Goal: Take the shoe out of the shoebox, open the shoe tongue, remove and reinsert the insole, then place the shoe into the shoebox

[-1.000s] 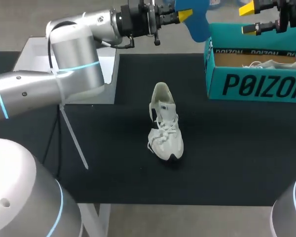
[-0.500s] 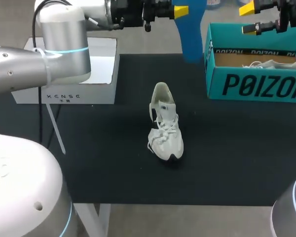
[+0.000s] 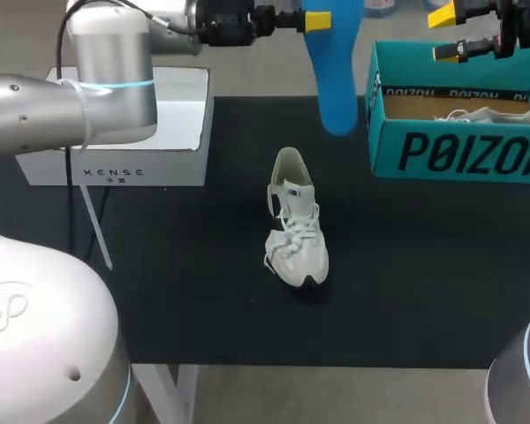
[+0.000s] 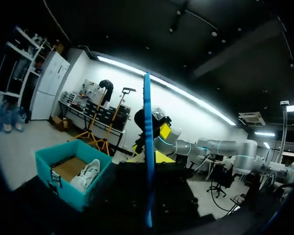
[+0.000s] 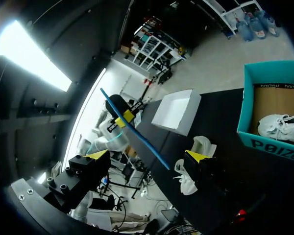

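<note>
A white shoe (image 3: 294, 221) lies on the black table, toe toward the front edge. High above the table's far side, my left gripper (image 3: 318, 19) is shut on a blue insole (image 3: 337, 79) that hangs straight down. The left wrist view shows the insole (image 4: 148, 156) edge-on ahead of that gripper. The teal shoebox (image 3: 450, 150) stands at the far right with a second white shoe (image 3: 488, 115) inside. My right gripper (image 3: 445, 34) hovers open over the box's far edge. From the right wrist, its own gripper (image 5: 147, 156) frames the insole (image 5: 134, 132) and the shoe (image 5: 186, 182).
A white box (image 3: 115, 132) sits at the table's far left, under my left arm. The black table (image 3: 185, 283) stretches bare around the shoe. The shoebox (image 5: 272, 142) and white box (image 5: 176, 111) also show in the right wrist view.
My left arm swung up and back toward the left. The insole turned from a tilt to hanging straight down and shifted slightly left. My right gripper stayed still and open.
</note>
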### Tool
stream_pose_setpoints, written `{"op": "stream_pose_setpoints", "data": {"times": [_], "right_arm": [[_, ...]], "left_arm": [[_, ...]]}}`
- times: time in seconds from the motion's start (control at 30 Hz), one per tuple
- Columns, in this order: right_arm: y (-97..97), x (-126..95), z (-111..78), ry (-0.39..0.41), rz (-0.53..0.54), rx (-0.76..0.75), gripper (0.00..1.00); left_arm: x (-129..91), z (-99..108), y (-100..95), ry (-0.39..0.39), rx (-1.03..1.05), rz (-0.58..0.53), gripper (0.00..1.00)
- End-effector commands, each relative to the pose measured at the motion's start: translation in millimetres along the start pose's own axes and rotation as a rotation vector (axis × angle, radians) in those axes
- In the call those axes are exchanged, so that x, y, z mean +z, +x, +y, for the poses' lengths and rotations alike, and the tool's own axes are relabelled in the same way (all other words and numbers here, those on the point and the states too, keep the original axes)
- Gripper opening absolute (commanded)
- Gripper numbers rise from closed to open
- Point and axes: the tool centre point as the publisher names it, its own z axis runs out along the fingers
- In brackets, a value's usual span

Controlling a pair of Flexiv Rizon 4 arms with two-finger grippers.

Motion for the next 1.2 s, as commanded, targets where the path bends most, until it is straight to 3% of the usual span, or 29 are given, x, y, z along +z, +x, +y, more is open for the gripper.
{"op": "stream_pose_setpoints", "data": {"times": [0.03,0.37,0.4,0.57,0.6,0.63,0.67,1.2], "right_arm": [[-0.5,1,0.5,0.0,0.0,0.001,1.0],[-0.5,1,0.5,0.0,0.0,0.001,1.0],[-0.5,1,0.5,0.0,0.0,0.001,1.0],[-0.5,1,0.5,0.0,0.0,0.001,1.0],[-0.5,1,0.5,0.0,0.0,0.001,1.0],[-0.5,1,0.5,0.0,0.0,0.001,1.0],[-0.5,1,0.5,0.0,0.0,0.001,1.0],[-0.5,1,0.5,0.0,0.0,0.001,1.0]], "left_arm": [[0,3,-6.4,0.076,-0.208,0.074,0.0],[0,3,-6.4,0.076,-0.208,0.074,0.0],[0,3,-9.8,0.118,-0.364,0.092,0.0],[7,14,-18.5,0.211,-0.721,0.078,0.0],[10,18,-19.4,0.194,-0.765,0.105,0.0],[12,18,-19.5,0.236,-0.783,0.087,0.0],[14,20,-20.2,0.201,-0.824,0.06,0.0],[15,20,-18.9,0.183,-0.801,0.04,0.0]]}}
